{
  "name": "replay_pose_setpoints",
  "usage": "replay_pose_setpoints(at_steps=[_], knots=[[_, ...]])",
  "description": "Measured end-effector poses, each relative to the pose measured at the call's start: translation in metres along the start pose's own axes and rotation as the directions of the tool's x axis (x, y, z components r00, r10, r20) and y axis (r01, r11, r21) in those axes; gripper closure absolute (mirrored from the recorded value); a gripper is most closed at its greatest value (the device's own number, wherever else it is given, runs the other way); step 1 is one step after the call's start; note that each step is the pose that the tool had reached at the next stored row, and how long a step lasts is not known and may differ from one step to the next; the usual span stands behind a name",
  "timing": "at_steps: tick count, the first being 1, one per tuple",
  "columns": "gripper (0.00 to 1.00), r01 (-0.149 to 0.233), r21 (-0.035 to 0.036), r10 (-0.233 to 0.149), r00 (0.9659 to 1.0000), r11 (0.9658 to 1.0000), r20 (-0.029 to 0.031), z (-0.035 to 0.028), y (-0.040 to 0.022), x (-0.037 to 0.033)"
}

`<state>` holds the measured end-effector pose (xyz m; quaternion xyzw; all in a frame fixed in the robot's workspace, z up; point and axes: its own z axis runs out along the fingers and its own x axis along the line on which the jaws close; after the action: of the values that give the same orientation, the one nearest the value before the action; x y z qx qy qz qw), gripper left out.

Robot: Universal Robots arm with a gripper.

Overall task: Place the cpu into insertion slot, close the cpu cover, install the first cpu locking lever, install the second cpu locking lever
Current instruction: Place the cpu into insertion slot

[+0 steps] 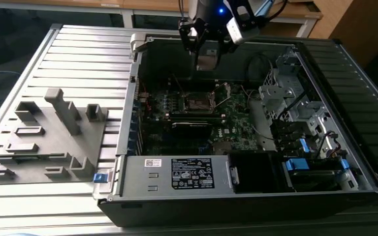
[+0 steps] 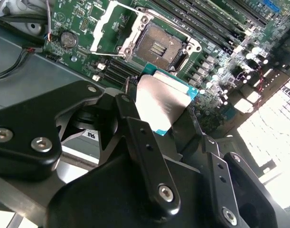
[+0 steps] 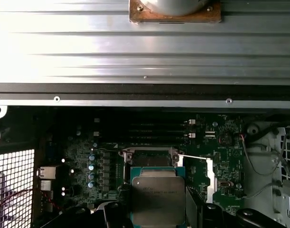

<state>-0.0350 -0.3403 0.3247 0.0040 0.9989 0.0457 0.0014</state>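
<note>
The flat, square, silvery-grey cpu is clamped in the black gripper above the uncovered dark square insertion slot.

The claw is matte black, built of angular linked bars joined by round silver screws. In the exterior view the wrist is dark, with a small blue light, a grey box and black cables.

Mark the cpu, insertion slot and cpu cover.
cpu (image 3: pixel 158 199): first wrist view, middle of its metal top.
insertion slot (image 2: pixel 159 45): second wrist view, centre of the dark socket.
cpu cover (image 2: pixel 101 27): second wrist view, side rail of the open frame.
</note>
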Motion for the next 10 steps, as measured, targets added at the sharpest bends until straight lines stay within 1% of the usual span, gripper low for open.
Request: replay_pose_setpoints(at_steps=[1, 6, 10], knots=[[0.46, 0.001, 0.0, -0.001, 1.0, 1.0, 0.001, 0.001, -0.0001, 0.0], [0.46, 0.005, 0.0003, -0.005, 0.9999, 1.0, 0.0101, 0.007, -0.0007, 0.0008], [0.46, 0.006, 0.0002, -0.006, 0.9999, 1.0, 0.0143, 0.012, -0.0017, 0.0032]])
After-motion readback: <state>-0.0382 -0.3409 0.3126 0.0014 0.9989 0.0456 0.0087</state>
